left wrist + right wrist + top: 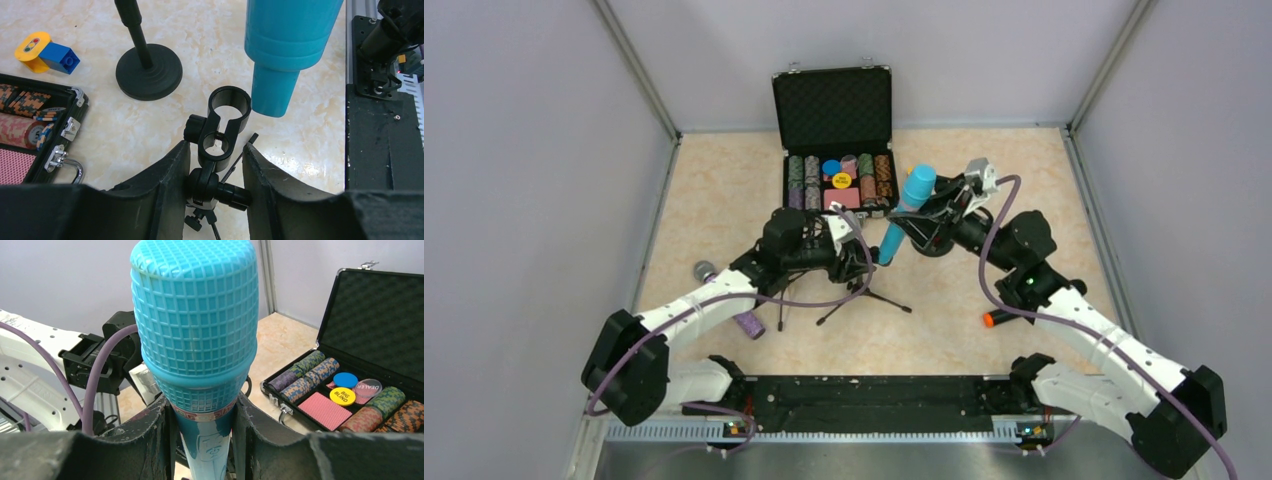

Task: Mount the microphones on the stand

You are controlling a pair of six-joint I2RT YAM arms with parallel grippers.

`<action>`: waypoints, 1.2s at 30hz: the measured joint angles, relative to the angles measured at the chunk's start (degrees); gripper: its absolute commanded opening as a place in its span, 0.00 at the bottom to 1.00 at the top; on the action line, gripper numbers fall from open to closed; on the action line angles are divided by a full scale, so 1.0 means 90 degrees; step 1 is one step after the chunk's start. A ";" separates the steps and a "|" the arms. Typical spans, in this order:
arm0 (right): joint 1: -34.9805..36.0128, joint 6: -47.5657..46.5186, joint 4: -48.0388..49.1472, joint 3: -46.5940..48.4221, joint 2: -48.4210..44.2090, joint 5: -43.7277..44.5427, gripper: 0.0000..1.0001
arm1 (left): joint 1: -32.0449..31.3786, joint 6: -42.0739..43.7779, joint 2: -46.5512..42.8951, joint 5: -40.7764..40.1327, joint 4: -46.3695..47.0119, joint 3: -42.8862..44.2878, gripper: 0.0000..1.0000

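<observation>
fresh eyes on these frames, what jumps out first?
The cyan microphone stands out first. It is clamped in the right gripper over the table's middle, with its tail poised just beside the stand's clip, not yet in it. The left gripper straddles the lower part of that clip. Behind them, an open case of poker chips sits at the table's far edge.

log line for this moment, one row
left fingers: gripping stand clip | right fingers: holding cyan microphone | state: microphone end beside clip, not yet in
</observation>
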 measured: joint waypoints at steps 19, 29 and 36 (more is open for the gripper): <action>-0.0005 -0.0440 -0.0525 -0.0158 -0.0906 0.0466 0.00 | -0.0505 -0.0498 0.0070 -0.0185 0.0350 0.0000 0.00; -0.0005 -0.0600 -0.0687 -0.0410 -0.1110 0.0466 0.00 | -0.0733 -0.0503 0.0063 -0.0607 0.0316 0.0000 0.00; -0.0005 -0.0624 -0.0862 -0.0503 -0.1073 0.0464 0.00 | -0.0806 -0.0503 0.0039 -0.0753 0.0267 0.0000 0.00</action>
